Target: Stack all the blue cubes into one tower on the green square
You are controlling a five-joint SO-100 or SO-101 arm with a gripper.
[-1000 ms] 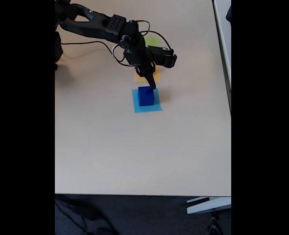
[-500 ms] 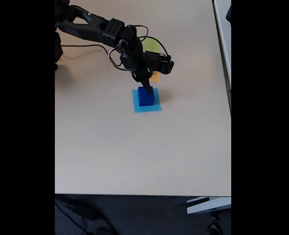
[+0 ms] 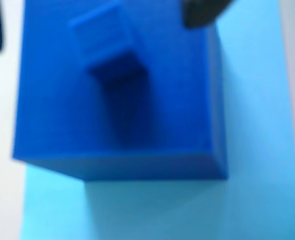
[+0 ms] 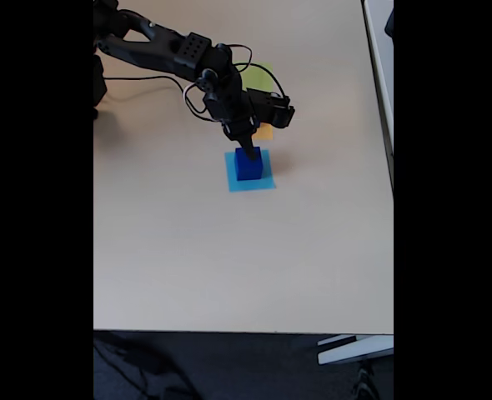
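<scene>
Since a second ago the arm (image 4: 175, 54) has swung left and dropped a bit, so the gripper (image 4: 247, 152) now sits right on top of the big cube (image 4: 248, 166), where before it hung off the cube's upper right. More of the green square (image 4: 258, 77) shows behind the arm now, and less of the orange square (image 4: 265, 131). The cube itself hasn't budged.

In the fixed view the big cube stands on the light-blue square (image 4: 251, 182), roughly centred and a little toward the far edge. The green square lies further back on the table (image 4: 188, 250), well apart from the cube, with the orange one between them.

The wrist view is blurry but close: the big cube (image 3: 117, 100) takes up most of it, with the light-blue square (image 3: 257, 150) poking out below and to the right. A small cube (image 3: 105, 42) sits on its top face, turned at an angle, toward the upper left. One dark fingertip (image 3: 200, 12) shows at the top edge over the big cube and another dark bit at the far left edge, so the pincer looks spread apart, with the small cube between the tips.
</scene>
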